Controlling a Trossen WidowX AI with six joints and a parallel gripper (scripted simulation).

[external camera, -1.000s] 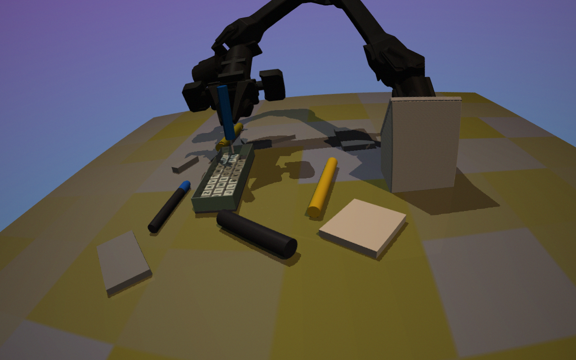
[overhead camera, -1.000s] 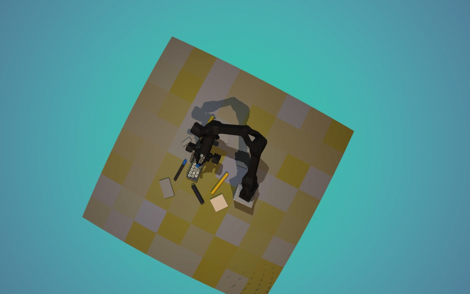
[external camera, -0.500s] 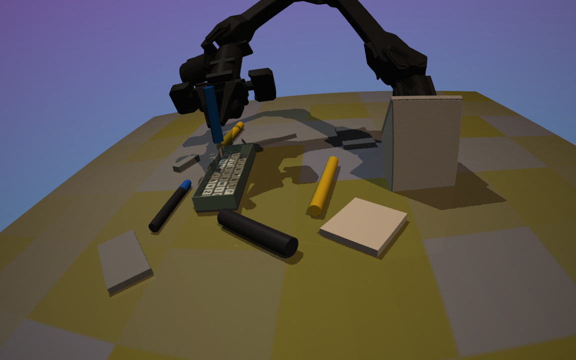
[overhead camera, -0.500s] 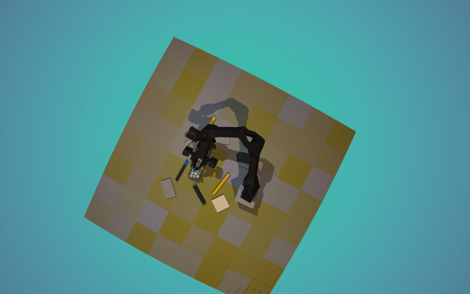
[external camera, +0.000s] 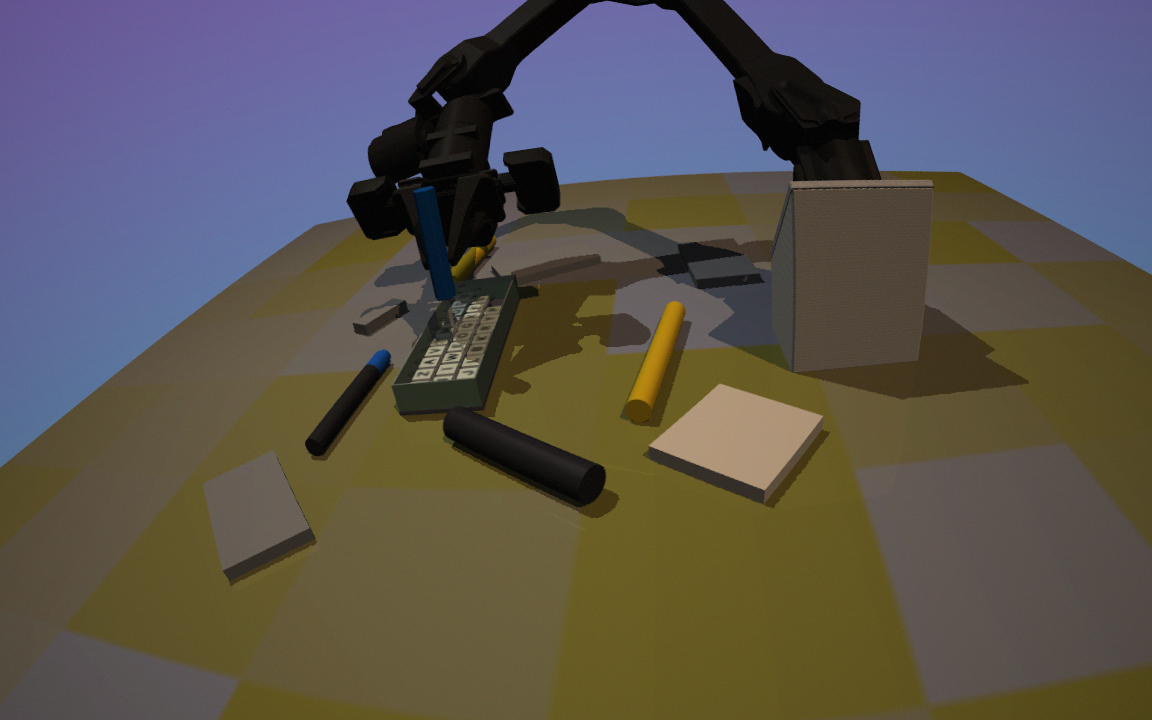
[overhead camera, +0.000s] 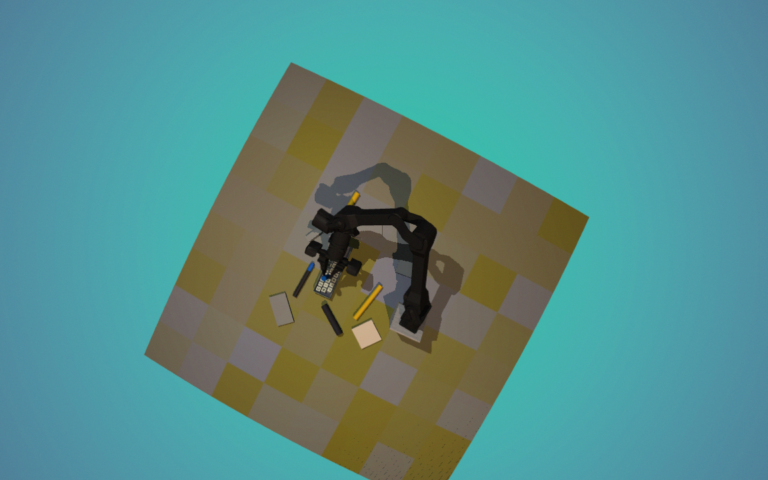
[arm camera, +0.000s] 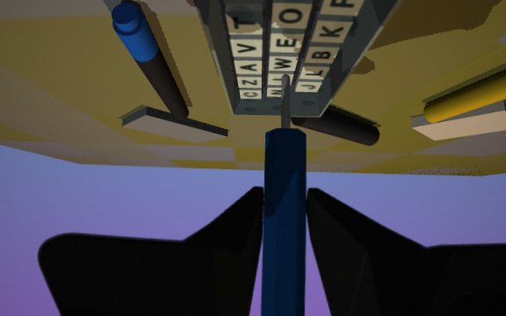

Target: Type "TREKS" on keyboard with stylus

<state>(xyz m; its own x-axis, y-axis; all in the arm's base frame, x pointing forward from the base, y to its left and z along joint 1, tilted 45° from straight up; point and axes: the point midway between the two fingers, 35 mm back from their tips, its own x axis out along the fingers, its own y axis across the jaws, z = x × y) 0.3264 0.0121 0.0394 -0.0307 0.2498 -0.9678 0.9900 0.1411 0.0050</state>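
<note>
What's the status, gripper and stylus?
Gripper shut on stylus. Tip over keyboard, contact unclear. Black-and-blue marker beside keyboard, not in the way.

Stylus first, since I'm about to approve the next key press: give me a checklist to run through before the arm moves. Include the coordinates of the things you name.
1. Stylus (overhead camera: 323, 278) (external camera: 433, 241) (arm camera: 285, 175) held in the gripper (overhead camera: 325, 271) (external camera: 446, 255) (arm camera: 285, 197): ok.
2. Metal tip pointing toward the keyboard (overhead camera: 324, 297) (external camera: 441, 396) (arm camera: 253, 111): ok.
3. Marker with the blue end (overhead camera: 303, 279) (external camera: 347, 404) (arm camera: 162, 81) off the keyboard: ok.
4. Thick black cylinder (overhead camera: 332, 319) (external camera: 522, 454) (arm camera: 343, 126) off the keyboard: ok.
5. Tip touching a key: cannot tell.
6. Letters typed so far: cannot tell.
</note>
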